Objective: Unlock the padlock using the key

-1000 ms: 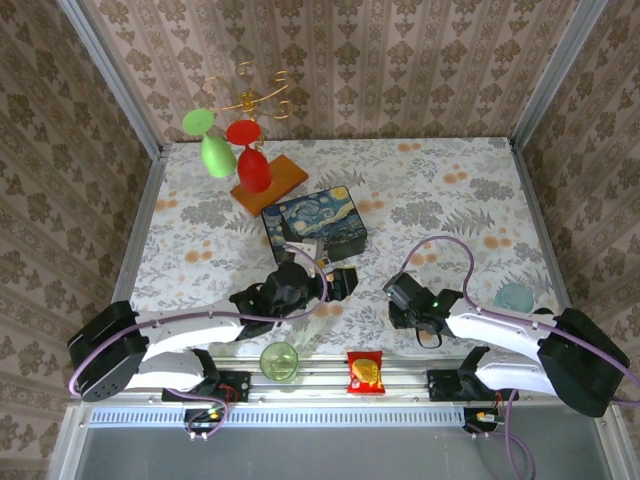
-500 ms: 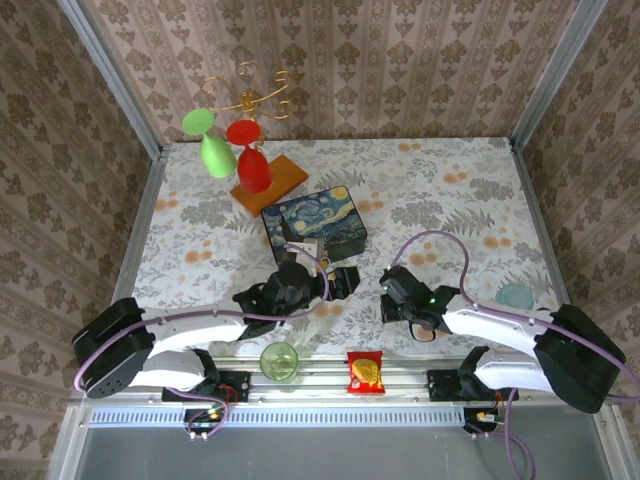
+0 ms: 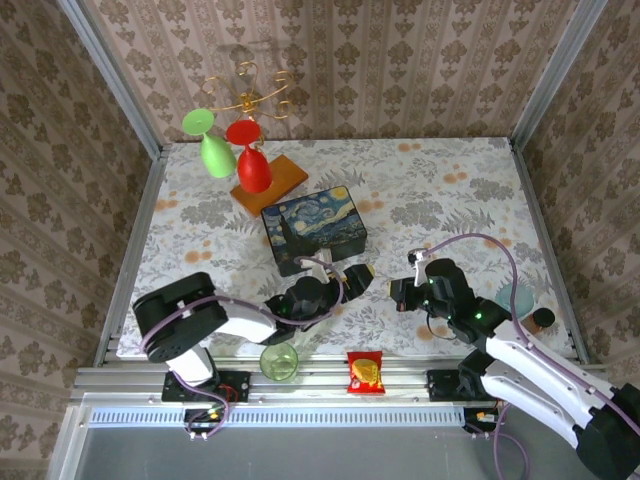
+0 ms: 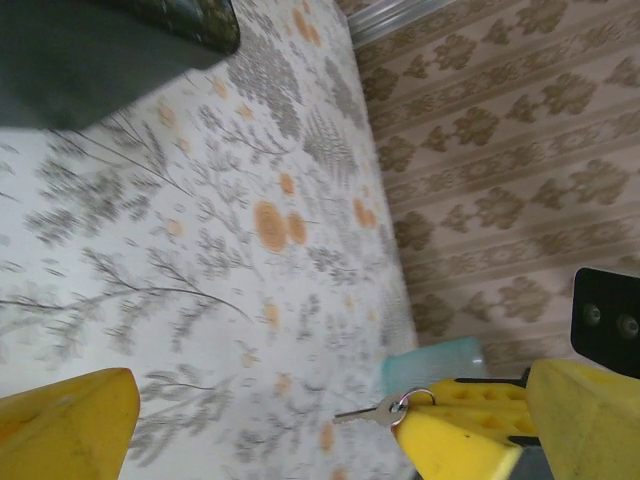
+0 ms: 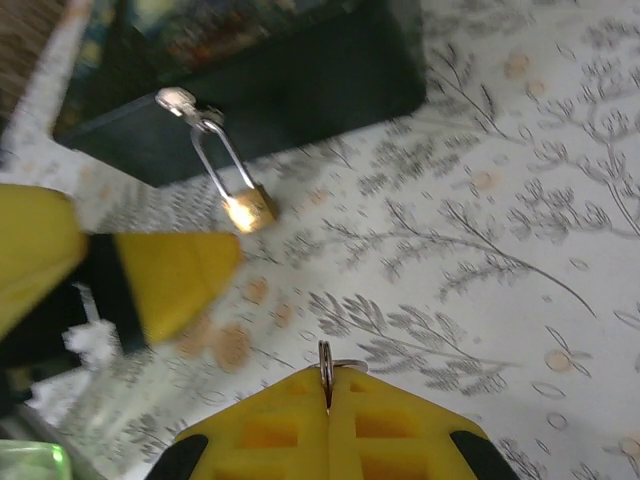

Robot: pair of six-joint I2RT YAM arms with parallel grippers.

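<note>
**Right claw clenched on the key; padlock hangs at the box**

The right claw (image 5: pixel 327 388) is clenched on the ring of the key (image 4: pixel 366 411), and the blade sticks out free above the table (image 3: pixel 450 190). Just beside it, tip toward tip, the left claw (image 3: pixel 347 278) stands released with its fingers wide, grasping nothing. The padlock (image 5: pixel 248 208) hangs by its shackle from the hasp on the near side of the box (image 3: pixel 315 228), with its brass body at the box's foot, apart from both claws. The box sits left of the table's middle. A snack packet (image 3: pixel 365 372) lies on the near rail, its print too small to read. A green cup (image 3: pixel 280 360) stands beside it at the near edge.
</note>
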